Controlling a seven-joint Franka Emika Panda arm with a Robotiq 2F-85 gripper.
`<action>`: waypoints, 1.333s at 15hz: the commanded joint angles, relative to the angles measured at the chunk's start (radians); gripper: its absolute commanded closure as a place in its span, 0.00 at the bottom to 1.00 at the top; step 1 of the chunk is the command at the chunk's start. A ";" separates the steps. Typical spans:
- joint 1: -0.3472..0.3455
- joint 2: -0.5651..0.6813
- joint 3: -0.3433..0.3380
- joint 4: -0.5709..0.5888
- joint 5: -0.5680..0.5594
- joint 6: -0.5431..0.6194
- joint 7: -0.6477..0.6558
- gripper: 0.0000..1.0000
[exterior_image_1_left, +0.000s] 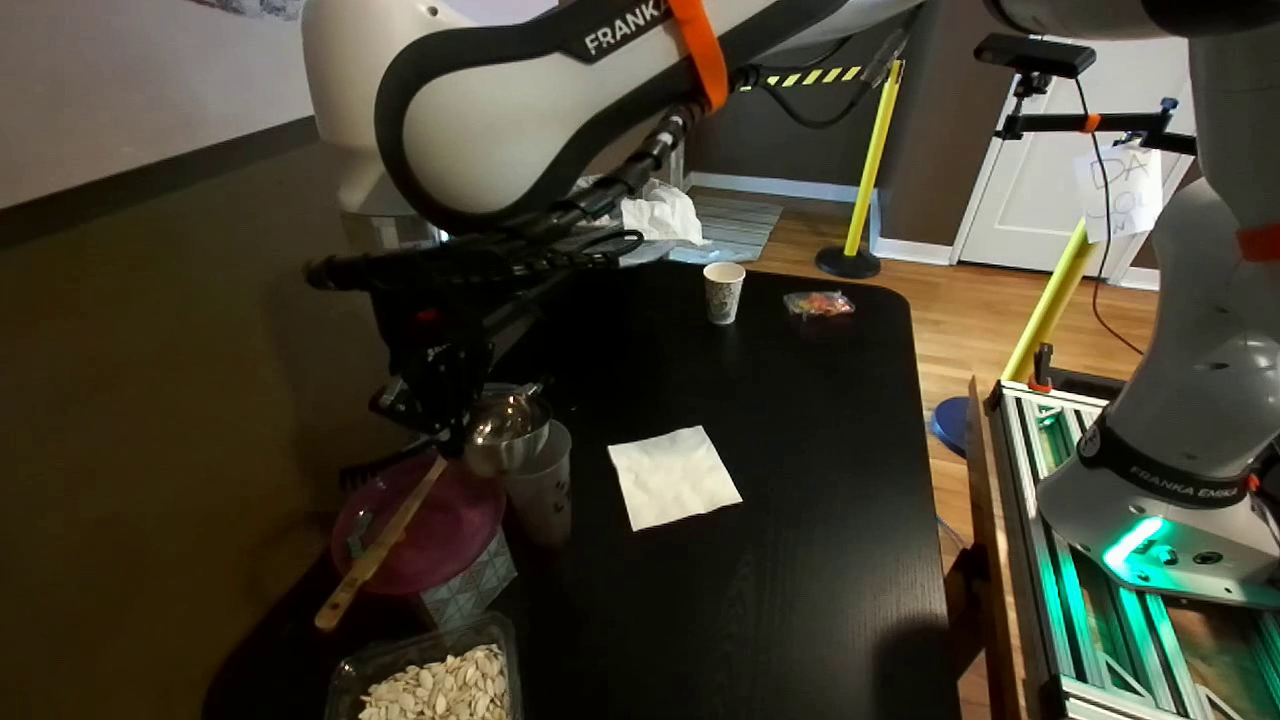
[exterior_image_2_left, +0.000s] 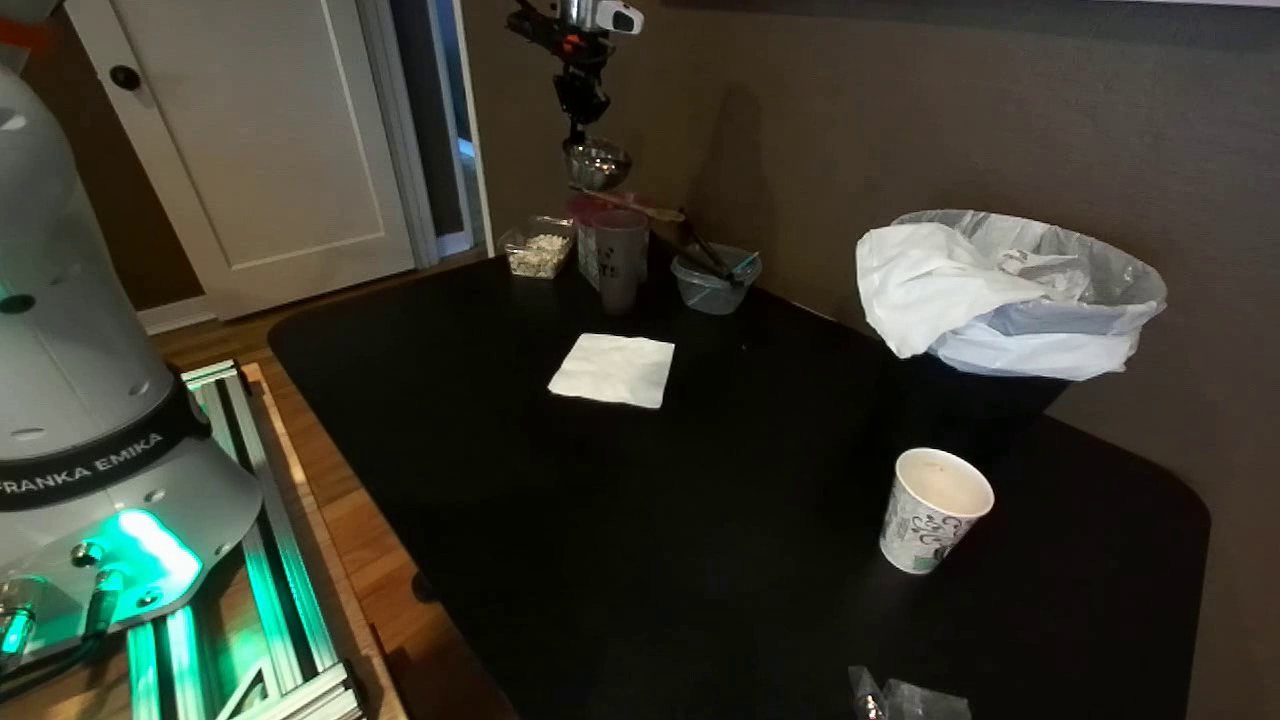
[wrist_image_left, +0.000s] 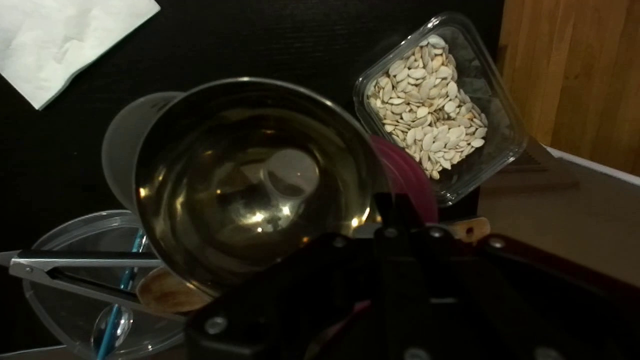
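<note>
The jaws are clamped together on the rim of a shiny metal bowl (exterior_image_2_left: 600, 166), which hangs raised off the black counter (exterior_image_2_left: 650, 520). Lower than this bowl and near it are a round pink dish (exterior_image_1_left: 452, 540), a frosted cup (exterior_image_2_left: 620, 275) and a clear plastic tub (wrist_image_left: 481, 80) of pumpkin seeds (wrist_image_left: 430, 110). A white napkin (exterior_image_1_left: 675, 478) lies farther from the bowl, and a printed paper cup (exterior_image_2_left: 925, 525) stands well apart from it.

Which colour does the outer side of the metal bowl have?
The metal bowl is shiny silver on its outer side; this shows best in an exterior view.
</note>
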 joint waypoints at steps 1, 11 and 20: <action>-0.022 0.003 0.009 0.018 0.045 -0.002 -0.037 0.99; -0.047 -0.002 0.010 0.011 0.082 -0.002 -0.067 0.99; -0.058 -0.013 0.018 -0.005 0.117 0.004 -0.096 0.99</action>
